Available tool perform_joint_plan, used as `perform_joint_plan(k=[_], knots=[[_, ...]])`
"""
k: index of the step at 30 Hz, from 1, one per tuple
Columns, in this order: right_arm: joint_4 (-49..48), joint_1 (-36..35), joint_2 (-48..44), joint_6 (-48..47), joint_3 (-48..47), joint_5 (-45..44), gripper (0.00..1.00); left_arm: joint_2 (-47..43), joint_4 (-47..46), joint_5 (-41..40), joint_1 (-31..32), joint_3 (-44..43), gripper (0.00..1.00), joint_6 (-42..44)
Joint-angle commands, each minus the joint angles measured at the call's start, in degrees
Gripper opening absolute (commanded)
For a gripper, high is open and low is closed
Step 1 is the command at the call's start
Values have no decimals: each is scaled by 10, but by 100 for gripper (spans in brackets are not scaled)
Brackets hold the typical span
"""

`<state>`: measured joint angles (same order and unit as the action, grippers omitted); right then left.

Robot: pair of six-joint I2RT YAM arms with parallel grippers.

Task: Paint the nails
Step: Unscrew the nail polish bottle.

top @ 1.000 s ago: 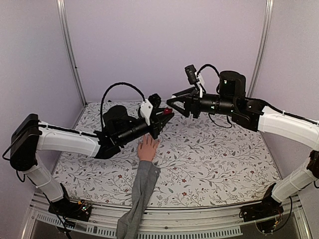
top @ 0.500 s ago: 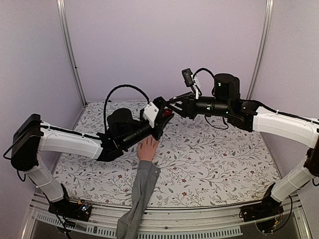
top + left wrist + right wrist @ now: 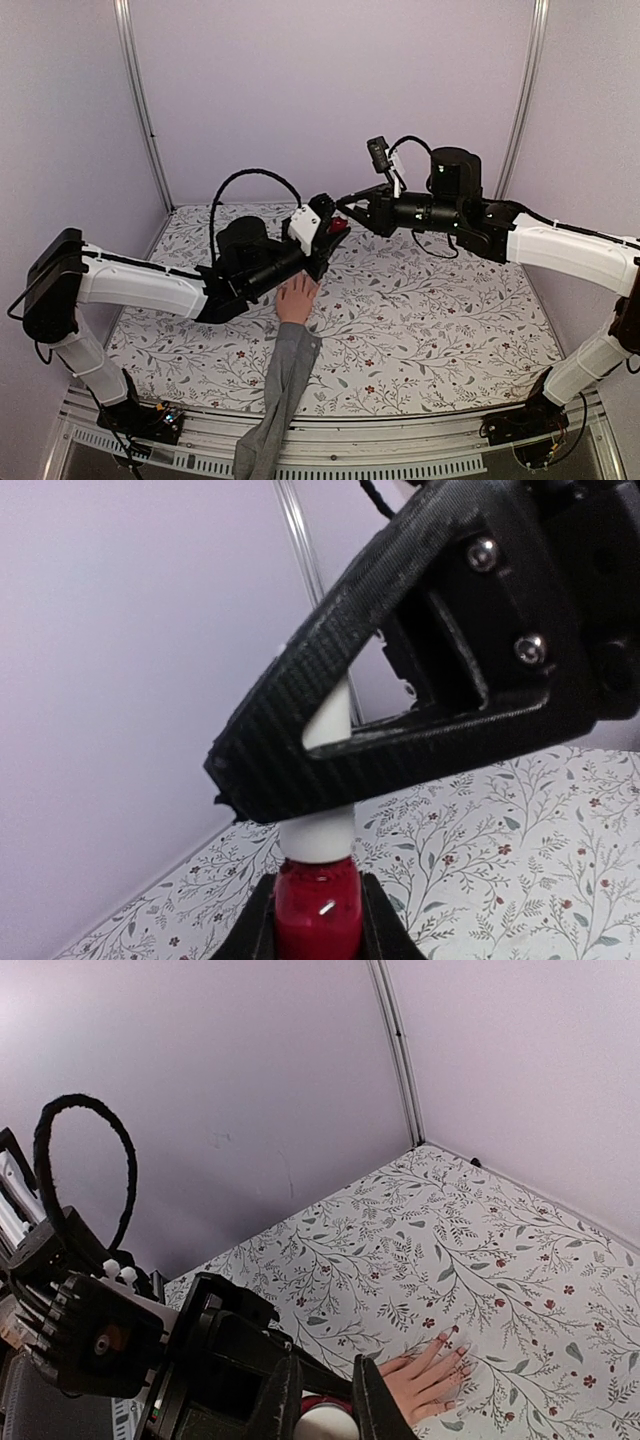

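The peach mannequin hand [image 3: 297,298] lies flat on the floral table with its grey sleeve [image 3: 283,382] trailing to the near edge. Its hand [image 3: 428,1374] and tiny pale nails [image 3: 465,1349] show in the right wrist view. My left gripper [image 3: 330,232] is shut on a small red polish bottle [image 3: 317,905] and holds it upright in the air above and beyond the hand. My right gripper [image 3: 345,207] is shut round the bottle's white cap [image 3: 318,837]; the cap [image 3: 325,1426] sits between its fingers [image 3: 283,1400].
The table [image 3: 430,300] has a floral cloth. Lilac walls with metal corner posts [image 3: 140,100] enclose the back and sides. A black cable loop [image 3: 245,185] arches over the left arm.
My right gripper has closed on the bottle's cap. My left gripper has held the bottle nearly still.
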<state>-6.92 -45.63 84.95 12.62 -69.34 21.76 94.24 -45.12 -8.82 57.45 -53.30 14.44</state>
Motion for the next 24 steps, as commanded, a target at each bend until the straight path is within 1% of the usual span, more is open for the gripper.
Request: perform_joint_plan(k=[1, 7, 12, 15, 19, 21, 24], knots=[[-29, -6, -14, -38, 4, 56, 0, -5, -22, 147, -22, 11, 0, -54], [-22, -6, -27, -106, 10, 95, 0, -10, -68, 342, -56, 31, 0, -127], [-7, -6, -32, -160, 7, 142, 0, -4, -109, 472, -74, 35, 0, -171], [12, -6, -34, -184, 0, 178, 0, 0, -143, 530, -81, 37, 0, -196], [41, -6, -29, -227, -12, 233, 0, 13, -165, 593, -84, 25, 0, -222], [67, -6, -24, -251, -24, 266, 0, 24, -177, 630, -85, 15, 0, -241], [109, -6, -13, -291, -42, 310, 0, 44, -224, 671, -84, 5, 0, -281]])
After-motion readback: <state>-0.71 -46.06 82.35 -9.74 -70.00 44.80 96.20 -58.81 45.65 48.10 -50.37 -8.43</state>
